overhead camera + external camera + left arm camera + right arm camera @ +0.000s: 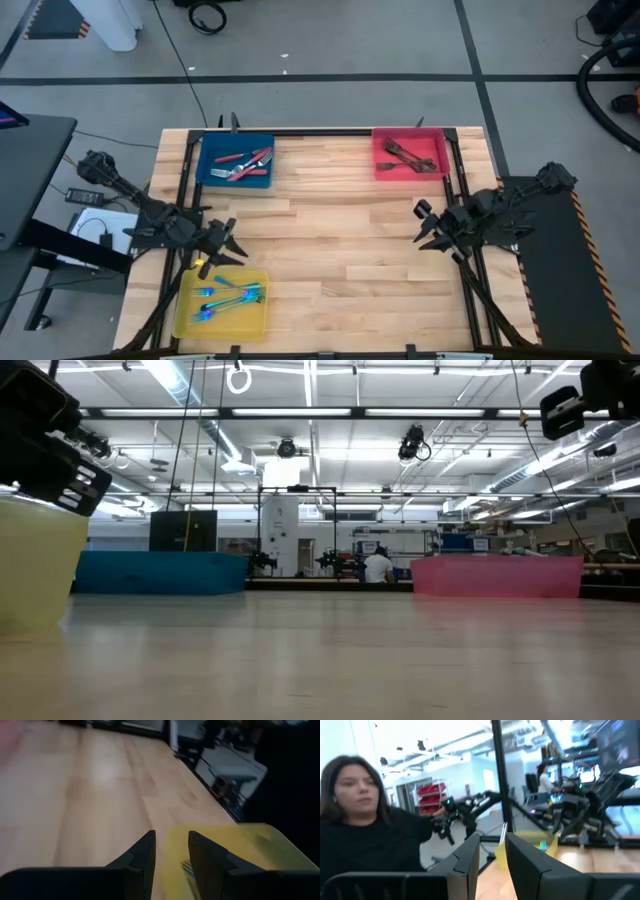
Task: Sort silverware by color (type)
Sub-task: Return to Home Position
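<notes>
The silverware lies sorted in three trays. Red-handled pieces [246,163] lie in the blue tray [210,150] at the far left. Dark grey metal pieces [407,156] lie in the red tray [381,145] at the far right. Shiny blue-cyan pieces [230,297] lie in the yellow tray [186,312] at the near left. My left gripper [222,243] hovers open just past the yellow tray's far edge [220,832], holding nothing. My right gripper [428,224] hangs open and empty above the table's right side.
A black frame [320,130] runs along the table's edges. Bare wood [340,240] stretches between the two arms. In the right wrist view a person [365,835] is beyond the table's left side. In the low view the blue and red trays [160,572] [497,575] stand at the far edge.
</notes>
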Controlling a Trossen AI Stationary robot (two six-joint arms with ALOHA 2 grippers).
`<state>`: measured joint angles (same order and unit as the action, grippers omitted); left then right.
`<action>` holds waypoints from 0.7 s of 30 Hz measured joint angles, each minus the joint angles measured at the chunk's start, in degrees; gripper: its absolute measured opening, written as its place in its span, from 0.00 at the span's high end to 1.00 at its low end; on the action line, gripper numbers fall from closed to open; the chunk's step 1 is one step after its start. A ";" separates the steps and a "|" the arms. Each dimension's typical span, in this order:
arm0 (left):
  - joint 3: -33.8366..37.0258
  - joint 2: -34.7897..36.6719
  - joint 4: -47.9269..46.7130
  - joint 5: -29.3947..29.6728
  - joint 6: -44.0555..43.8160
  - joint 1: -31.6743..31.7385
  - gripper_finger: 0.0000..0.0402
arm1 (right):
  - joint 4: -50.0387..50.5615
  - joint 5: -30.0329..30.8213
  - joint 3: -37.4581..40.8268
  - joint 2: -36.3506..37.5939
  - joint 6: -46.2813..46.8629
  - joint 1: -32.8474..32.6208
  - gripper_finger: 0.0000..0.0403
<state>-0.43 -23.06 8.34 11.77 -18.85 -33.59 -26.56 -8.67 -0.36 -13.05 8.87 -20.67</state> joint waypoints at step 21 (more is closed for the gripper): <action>0.02 12.83 0.00 0.00 0.00 17.62 0.71 | -1.42 0.01 0.00 12.95 0.01 5.97 0.75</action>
<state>-0.40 -10.23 8.34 11.77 -18.85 -15.97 -27.97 -8.66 -0.36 -0.10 8.88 -14.70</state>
